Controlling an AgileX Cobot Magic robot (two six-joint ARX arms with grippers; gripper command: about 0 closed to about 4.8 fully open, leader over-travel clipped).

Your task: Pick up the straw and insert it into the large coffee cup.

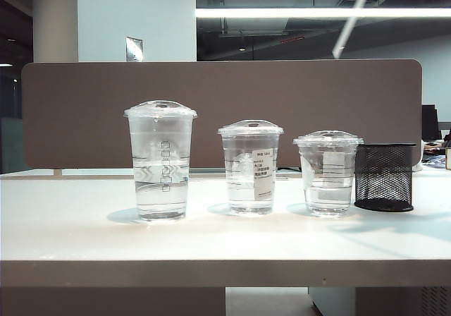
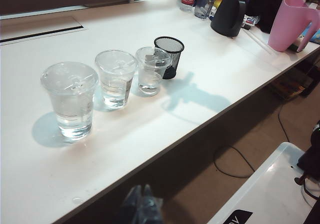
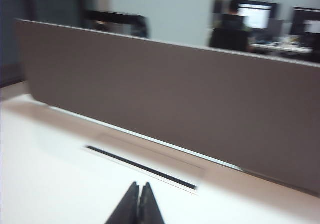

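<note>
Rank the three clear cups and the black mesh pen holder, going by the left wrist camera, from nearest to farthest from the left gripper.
From the left gripper, off the table's front edge:
1. Large cup, nearest.
2. Medium cup, next along.
3. Small cup, beyond.
4. Pen holder, row's far end.

left tool (image 2: 142,206): blurred, cut by frame edge | right tool (image 3: 136,206): tips only; view smeared

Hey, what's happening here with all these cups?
The large coffee cup, a medium cup, a short cup and a black mesh pen holder stand in a row on the white table, untouched. The large cup has no straw in it. The right gripper is shut over the table, no straw visible in it. The left gripper hangs off the table's front edge.
</note>
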